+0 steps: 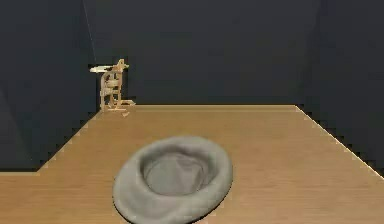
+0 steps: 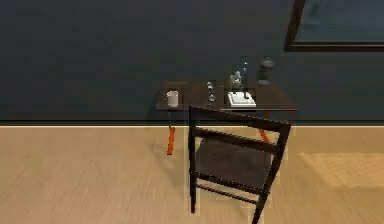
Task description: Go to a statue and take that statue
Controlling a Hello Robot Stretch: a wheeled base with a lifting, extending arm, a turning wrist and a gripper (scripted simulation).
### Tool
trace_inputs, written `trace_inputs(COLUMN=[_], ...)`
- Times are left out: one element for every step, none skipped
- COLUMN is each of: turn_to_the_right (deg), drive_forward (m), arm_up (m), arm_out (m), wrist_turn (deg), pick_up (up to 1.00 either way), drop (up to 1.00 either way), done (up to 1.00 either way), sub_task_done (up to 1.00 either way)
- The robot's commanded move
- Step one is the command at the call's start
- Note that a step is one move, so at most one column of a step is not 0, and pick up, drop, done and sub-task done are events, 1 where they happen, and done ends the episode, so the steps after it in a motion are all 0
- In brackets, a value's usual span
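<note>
Dark-walled room, wooden floor. Statue [image 1: 115,87]: tan, upright on the floor in the far corner, at the forward view's left. Grey round cushion [image 1: 173,180]: on the floor, nearer, well apart from it. Dark desk [image 2: 275,100] against the wall: carries a mug [image 2: 173,97] and small items. Chair [image 2: 238,160] stands before it. Pincer: state cannot be told.

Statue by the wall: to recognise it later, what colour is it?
Pale tan, like wood; the statue shows best in the forward view.

Home rm, wood floor [image 1: 300,140], desk [image 2: 275,98] w/ chair [image 2: 235,160], grey floor cushion [image 1: 172,182]
</note>
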Motion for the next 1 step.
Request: trace_inputs(turn_to_the_right=[45.0], drive_forward=[0.0], arm_up=[0.0], arm_out=[0.0], wrist_turn=[0.0], pick_up=[0.0], drop=[0.0], done=[0.0], sub_task_done=[0.0])
